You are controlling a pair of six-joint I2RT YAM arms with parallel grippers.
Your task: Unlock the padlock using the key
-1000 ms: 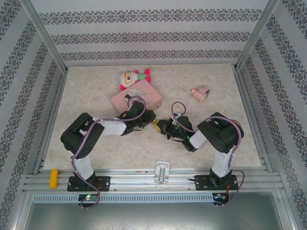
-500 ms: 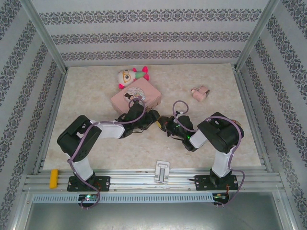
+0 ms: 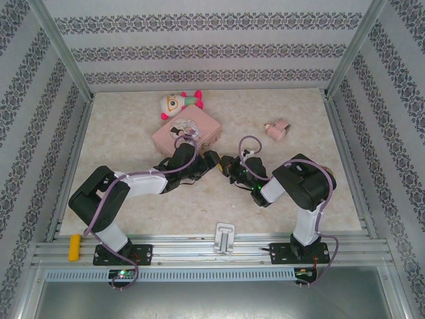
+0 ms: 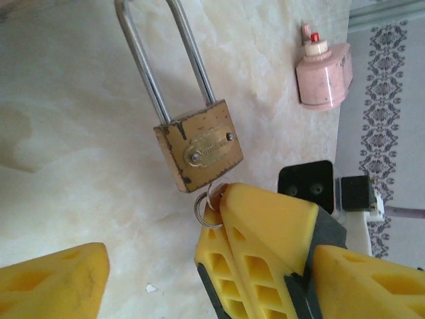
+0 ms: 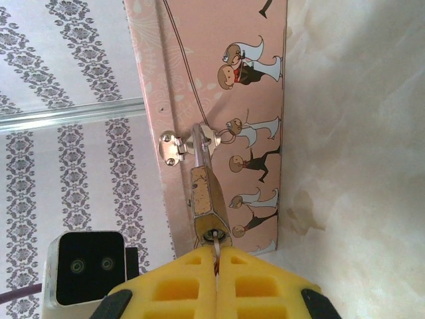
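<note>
**Desk:** Where do we stand on the lock?

**Me:** About halfway, I'd judge. The key (image 5: pixel 215 244) is seated in the keyhole at the bottom of the padlock (image 4: pixel 199 147). My right fingers (image 5: pixel 252 279) are pinched shut on the key's head, and the key ring (image 4: pixel 201 212) pokes out beside them. The shackle (image 4: pixel 198 66) looks down in the body on both legs, so I'd call it not yet unlocked.

**Desk:** And where is the padlock itself?

**Me:** Mid-surface, just near of the pink box (image 5: pixel 219 100), with the shackle end pointing toward the box's clasp (image 5: pixel 171 146). I can't tell whether the shackle runs through that clasp or only lies against it.

**Desk:** Is the left side holding anything?

**Me:** No. My left fingers (image 4: pixel 60 279) stand wide apart with nothing gripped. They sit on either side of the right ones, a little short of the brass body.

**Desk:** Arm poses?

**Me:** The left arm (image 3: pixel 143 181) lies low and stretched rightward across the surface (image 3: pixel 199 212), elbow back at the left edge. The right arm (image 3: pixel 299 183) is folded at the elbow and reaches left. The two wrists meet almost nose to nose.

**Desk:** What's left, then?

**Me:** Steady the body, turn the key, and pull the shackle free. My worry is the lock twisting along with the key if nothing braces it.
</note>
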